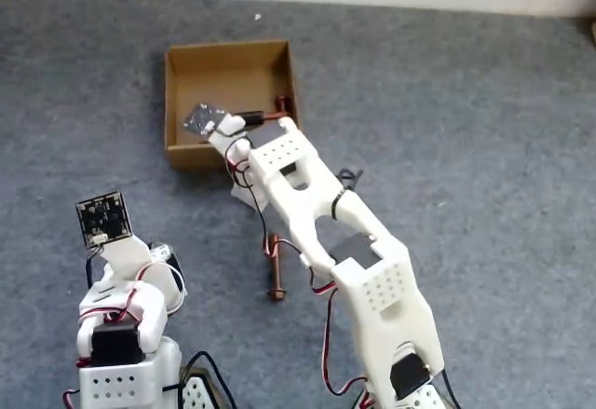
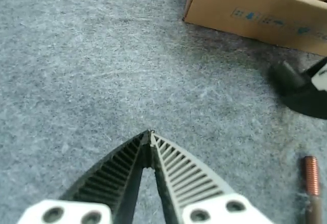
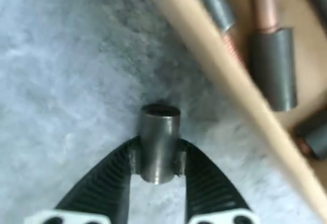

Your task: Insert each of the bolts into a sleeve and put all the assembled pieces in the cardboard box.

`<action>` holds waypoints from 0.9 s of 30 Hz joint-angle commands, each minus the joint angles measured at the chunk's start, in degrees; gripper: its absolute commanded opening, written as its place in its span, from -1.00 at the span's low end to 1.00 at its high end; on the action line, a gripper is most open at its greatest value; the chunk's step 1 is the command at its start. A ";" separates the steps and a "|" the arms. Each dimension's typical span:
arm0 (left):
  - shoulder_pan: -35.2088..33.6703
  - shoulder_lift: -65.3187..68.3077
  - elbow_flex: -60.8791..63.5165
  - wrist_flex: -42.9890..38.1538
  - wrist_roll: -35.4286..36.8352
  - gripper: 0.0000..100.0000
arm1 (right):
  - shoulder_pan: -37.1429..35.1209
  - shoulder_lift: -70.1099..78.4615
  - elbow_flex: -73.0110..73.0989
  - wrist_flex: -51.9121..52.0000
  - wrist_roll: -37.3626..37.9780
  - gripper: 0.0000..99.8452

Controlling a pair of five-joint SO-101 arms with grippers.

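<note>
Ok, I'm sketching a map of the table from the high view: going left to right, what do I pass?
Left arm → right gripper holding a sleeve → loose bolt. The cardboard box spans both of the last two, so it is left out.

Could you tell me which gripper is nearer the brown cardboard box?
Right. The right gripper, holding a grey metal sleeve, is at the cardboard box wall; the left gripper is shut over grey carpet, farther off.
</note>
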 commanded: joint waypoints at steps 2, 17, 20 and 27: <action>-0.40 -0.40 -0.40 -1.32 -0.35 -0.99 | 1.63 -5.58 -1.36 8.48 0.35 -0.99; -0.22 -0.40 -0.40 -1.41 -0.35 -0.99 | 4.79 -42.86 29.23 13.58 -2.11 -0.99; -0.13 -0.40 -0.40 -1.41 -0.35 -0.99 | 6.02 -53.49 39.43 9.98 -4.57 -0.99; -0.04 -0.40 -0.57 -1.23 -6.15 -0.99 | 13.05 -69.85 55.43 3.65 -11.34 -0.99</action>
